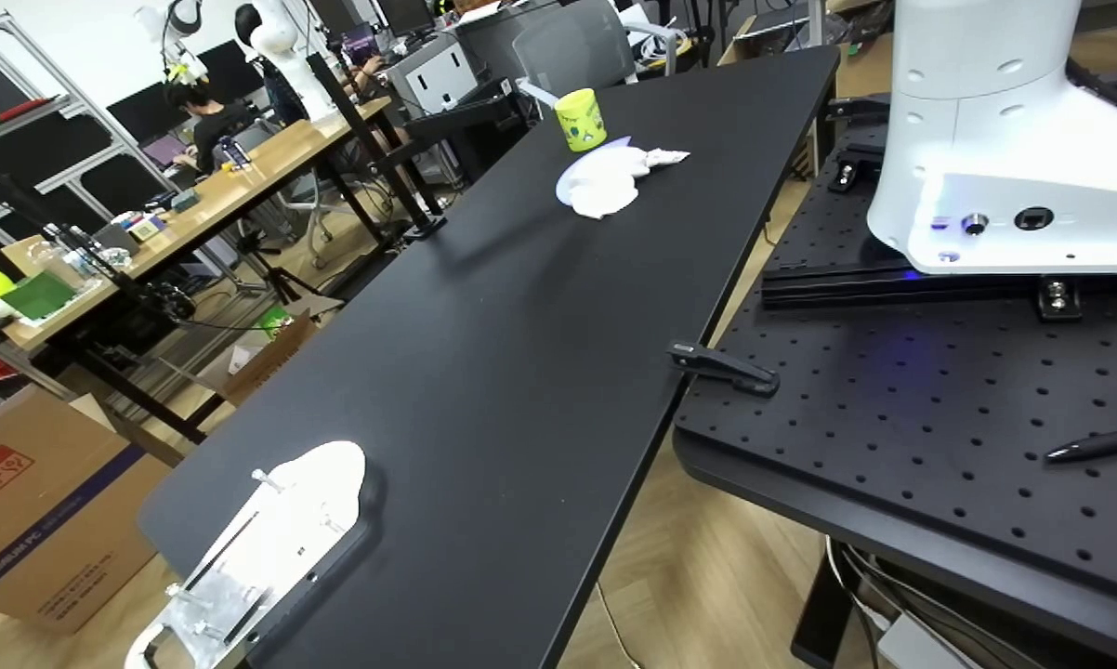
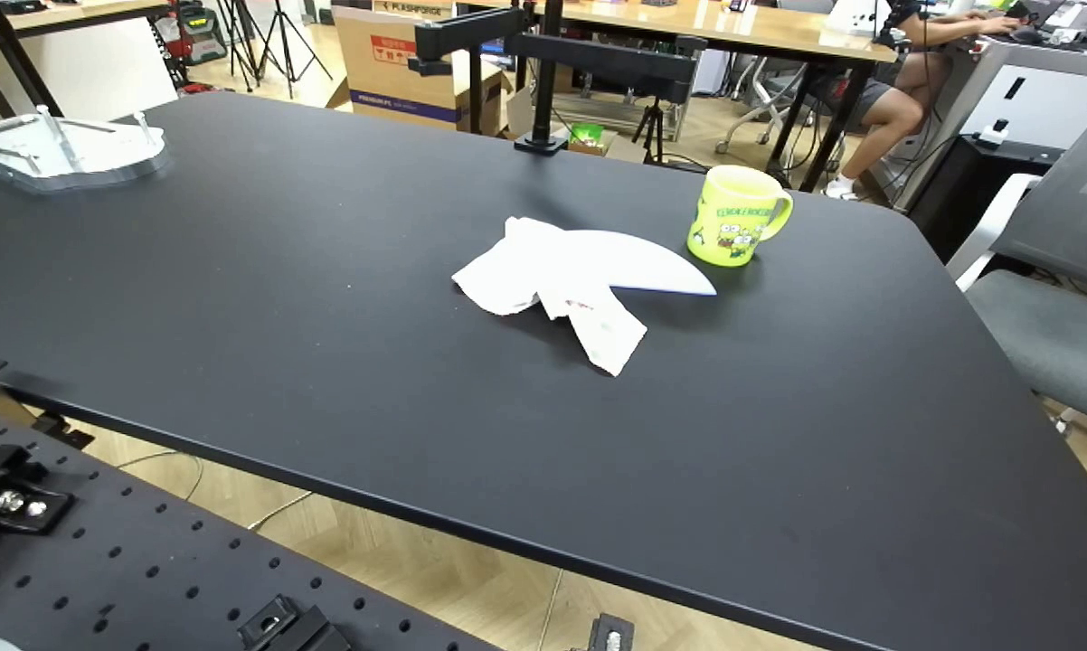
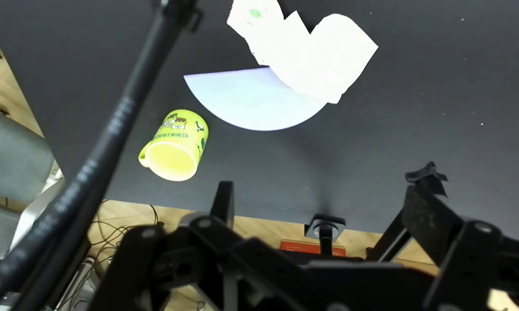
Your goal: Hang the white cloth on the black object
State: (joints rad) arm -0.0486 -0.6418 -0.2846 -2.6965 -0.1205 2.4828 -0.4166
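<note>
The white cloth [image 1: 605, 193] sits rumpled on the dark counter [image 1: 484, 353] in an exterior view, near a lime-green mug [image 1: 581, 121]; a white pegged board [image 1: 312, 516] lies well apart, toward the opposite end. In an exterior view I see the cloth overlapping a pale half-disc [image 2: 656, 260], the mug upright just beside its tip, and a black stand [image 2: 549, 86] at the counter's far edge, apart from the cloth. In the wrist view the jaws are spread wide, their black fingertips [image 3: 224, 201] well apart.
</note>
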